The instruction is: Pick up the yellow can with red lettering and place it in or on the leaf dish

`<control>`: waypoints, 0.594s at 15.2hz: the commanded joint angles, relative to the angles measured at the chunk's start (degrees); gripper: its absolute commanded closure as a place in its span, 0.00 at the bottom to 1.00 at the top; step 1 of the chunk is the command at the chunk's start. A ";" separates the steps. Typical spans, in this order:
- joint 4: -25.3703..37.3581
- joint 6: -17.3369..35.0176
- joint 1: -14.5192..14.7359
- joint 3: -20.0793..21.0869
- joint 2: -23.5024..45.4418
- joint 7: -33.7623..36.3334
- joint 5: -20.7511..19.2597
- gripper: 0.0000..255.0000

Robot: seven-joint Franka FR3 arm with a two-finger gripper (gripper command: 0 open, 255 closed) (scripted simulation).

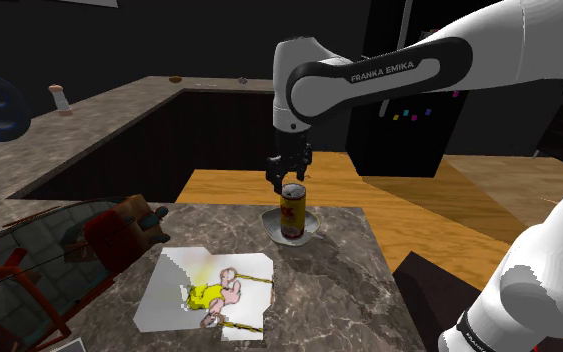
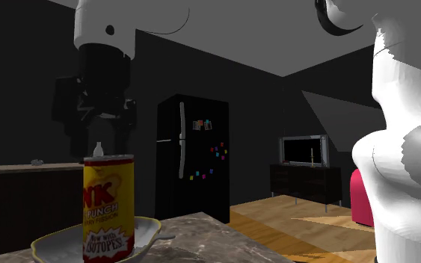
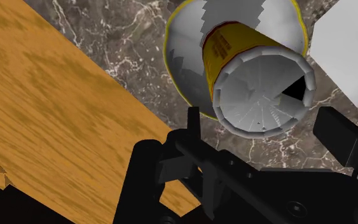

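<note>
The yellow can (image 1: 291, 210) with red lettering stands upright on the leaf dish (image 1: 310, 232), a shallow pale dish with a yellow rim, on the marble counter. In the second exterior view the can (image 2: 108, 206) rises from the dish (image 2: 51, 242) at the lower left. My gripper (image 1: 287, 178) hangs straight above the can, open, its fingers just clear of the lid. The wrist view looks down on the can's grey top (image 3: 263, 92) and the dish (image 3: 190, 57); the gripper (image 3: 263, 121) has its fingers (image 3: 193, 124) spread wider than the can and touching nothing.
A white sheet with a yellow cartoon figure (image 1: 214, 290) lies on the counter nearer the shoulder camera. A dark red and brown object (image 1: 121, 235) sits to its left. The counter edge and wooden floor (image 3: 50, 114) lie just beyond the dish. A black fridge (image 2: 194, 157) stands behind.
</note>
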 commanded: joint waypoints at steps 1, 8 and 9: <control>0.00 0.00 0.00 0.00 -0.01 0.00 0.00 0.00; 6.85 -7.26 -0.08 -0.13 -0.44 -0.07 0.08 0.00; 6.85 -7.26 -0.07 -0.13 -0.44 -0.07 0.08 0.00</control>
